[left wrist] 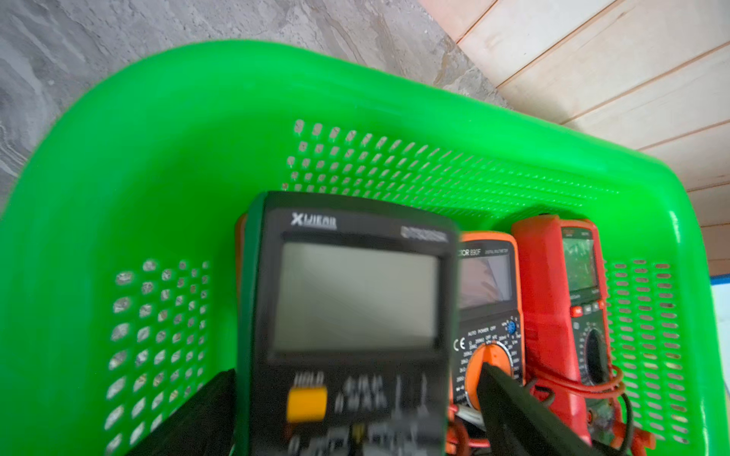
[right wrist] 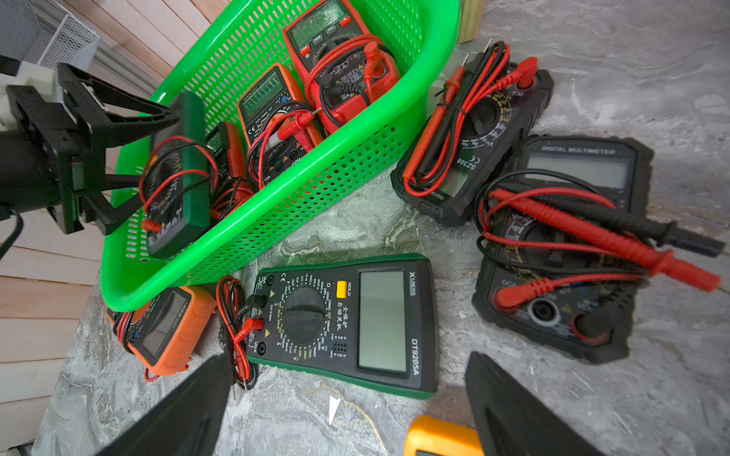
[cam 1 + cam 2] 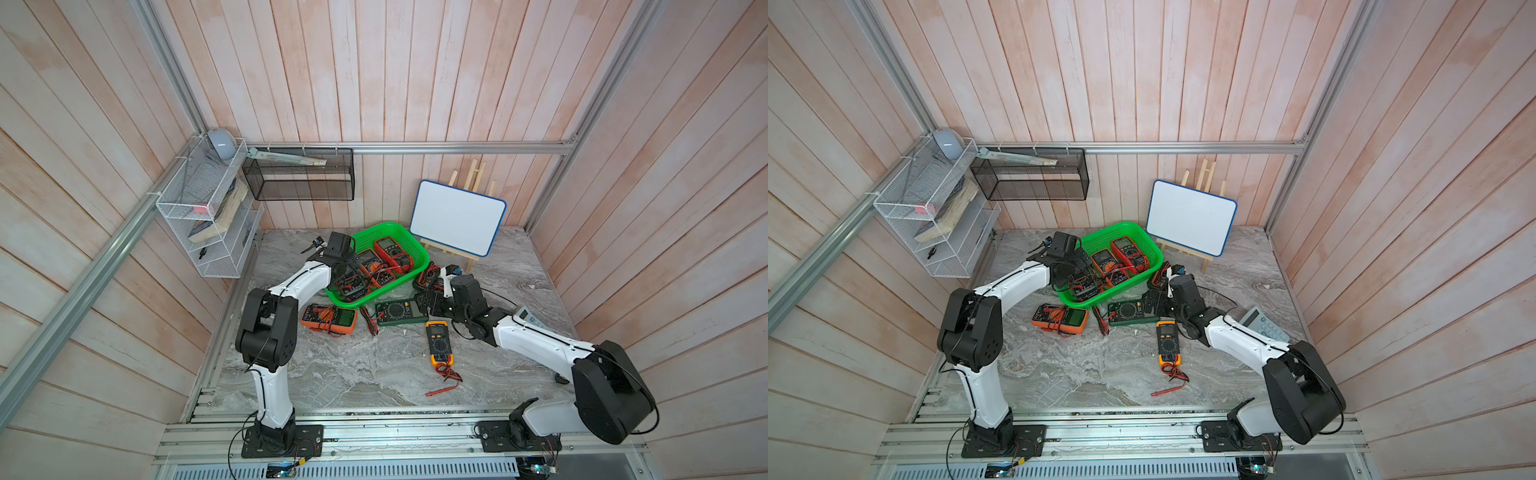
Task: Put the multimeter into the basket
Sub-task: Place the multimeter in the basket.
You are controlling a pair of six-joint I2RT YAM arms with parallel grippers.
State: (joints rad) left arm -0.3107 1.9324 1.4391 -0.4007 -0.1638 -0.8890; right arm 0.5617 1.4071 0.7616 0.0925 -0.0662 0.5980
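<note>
Over the green basket [image 2: 335,173], left tool [image 2: 158,156] with jaws apart around a green-cased multimeter [image 2: 177,189] tilted inside it, right tool [image 2: 349,361] spread wide, empty, by the DT9205A multimeter [image 2: 343,319] on the desk [image 2: 592,39].

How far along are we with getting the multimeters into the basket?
Done: at least a red multimeter and an orange multimeter lie in the basket. In hand: the left gripper has a dark multimeter down inside it, jaws either side; gripped or released is unclear. Left: five on the table: orange-cased, green, yellow, two black. The open right gripper hovers by the green one.
</note>
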